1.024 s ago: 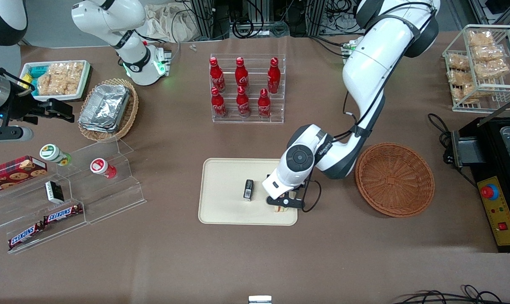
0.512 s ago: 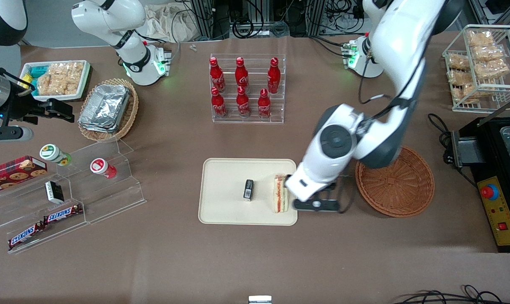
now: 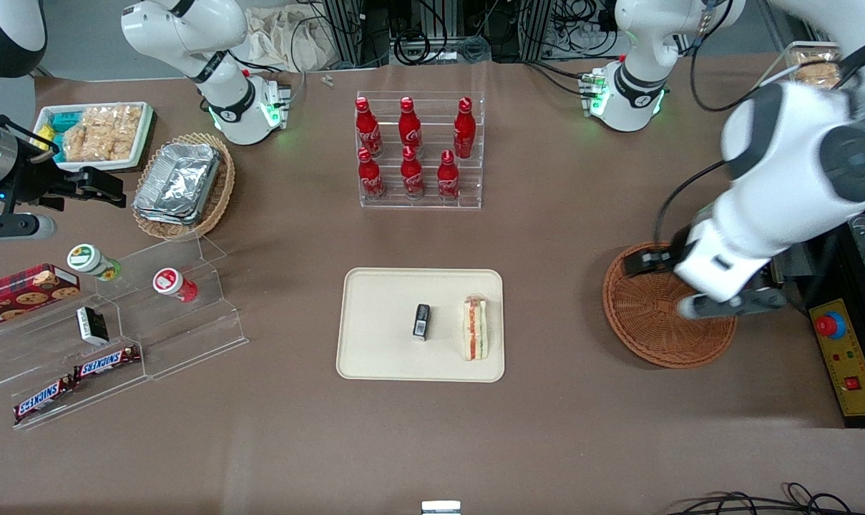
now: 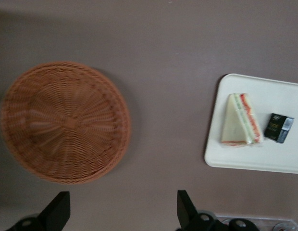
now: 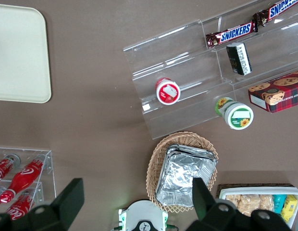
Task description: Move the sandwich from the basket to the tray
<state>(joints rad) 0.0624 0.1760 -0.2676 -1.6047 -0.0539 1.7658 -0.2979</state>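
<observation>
The sandwich (image 3: 475,329) (image 4: 240,120) lies flat on the cream tray (image 3: 382,300) (image 4: 283,156), close to the tray's edge that faces the basket. A small black packet (image 3: 421,321) (image 4: 279,127) lies beside it on the tray. The round reddish-brown basket (image 3: 654,322) (image 4: 62,120) is empty. My left gripper (image 3: 725,306) (image 4: 121,211) hangs high over the basket's rim toward the working arm's end of the table, well away from the sandwich. It is open, with only bare table showing between its fingers.
A clear rack of red cola bottles (image 3: 418,150) stands farther from the front camera than the tray. A black machine with a red button (image 3: 831,325) sits beside the basket. Clear snack shelves (image 3: 117,315) and a foil-container basket (image 3: 182,186) lie toward the parked arm's end.
The gripper let go of the sandwich on the tray, rose, and swung away toward the working arm's end, now over the basket. The sandwich stays where it was set.
</observation>
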